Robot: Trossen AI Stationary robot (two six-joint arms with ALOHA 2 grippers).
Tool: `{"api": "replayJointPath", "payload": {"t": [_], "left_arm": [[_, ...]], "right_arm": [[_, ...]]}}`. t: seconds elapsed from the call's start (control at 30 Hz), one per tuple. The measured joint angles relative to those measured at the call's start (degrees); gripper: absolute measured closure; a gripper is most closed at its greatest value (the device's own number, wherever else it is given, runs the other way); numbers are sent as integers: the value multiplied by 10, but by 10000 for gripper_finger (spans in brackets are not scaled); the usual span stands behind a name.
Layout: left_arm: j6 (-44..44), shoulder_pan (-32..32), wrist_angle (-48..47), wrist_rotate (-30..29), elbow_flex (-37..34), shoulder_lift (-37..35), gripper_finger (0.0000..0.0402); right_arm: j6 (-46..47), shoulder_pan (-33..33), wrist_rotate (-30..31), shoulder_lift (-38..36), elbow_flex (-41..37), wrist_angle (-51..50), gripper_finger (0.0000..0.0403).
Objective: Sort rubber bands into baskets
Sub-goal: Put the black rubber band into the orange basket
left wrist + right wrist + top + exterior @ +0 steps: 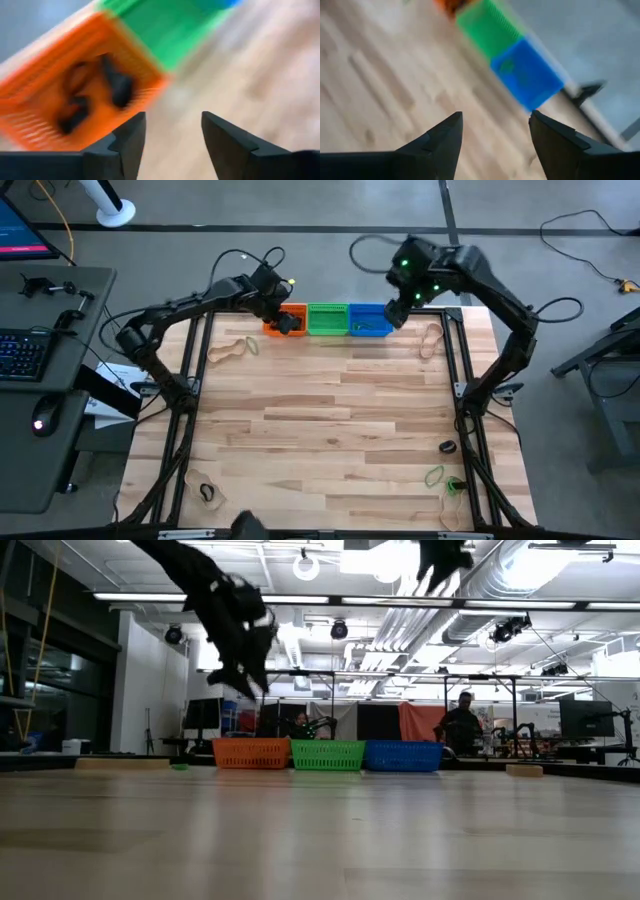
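Note:
Three baskets stand in a row at the table's far edge: orange, green, blue. Black rubber bands lie in the orange basket, and green bands in the blue one. Tan bands lie at the far left and far right. A black band lies near left. A black band and green bands lie near right. My left gripper is open and empty above the orange basket. My right gripper is open and empty above the blue basket.
A dark frame runs along the table's sides. A desk with a keyboard stands left of the table. In the low view people and equipment show in the room behind the baskets.

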Motion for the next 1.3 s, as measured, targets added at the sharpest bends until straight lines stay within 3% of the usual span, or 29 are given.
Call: {"api": "replayJointPath", "payload": {"t": [0.1, 0.27, 0.43, 0.6, 0.7, 0.87, 1.1, 1.3], "left_arm": [[-2, -32, 0, 14, -10, -60, 266], [-51, -103, 57, 5, -62, -187, 384], [-142, -170, 168, 3, -152, -284, 399], [-207, -212, 297, -22, -230, -326, 401], [-231, -217, 323, -28, -246, -327, 401], [-227, -214, 323, -29, -246, -327, 401], [-223, -204, 326, -30, -246, -327, 401], [-222, -205, 326, -30, -246, -327, 401]], "right_arm": [[0, -1, -31, -29, -119, 8, 215], [50, 26, -102, -127, -379, 52, 287], [174, 100, -207, -263, -620, 67, 352], [356, 208, -314, -361, -777, 145, 361], [419, 275, -315, -366, -789, 187, 336], [432, 356, -296, -329, -770, 230, 270], [334, 443, -266, -246, -769, 235, 174], [272, 466, -241, -144, -769, 234, 139]]}}
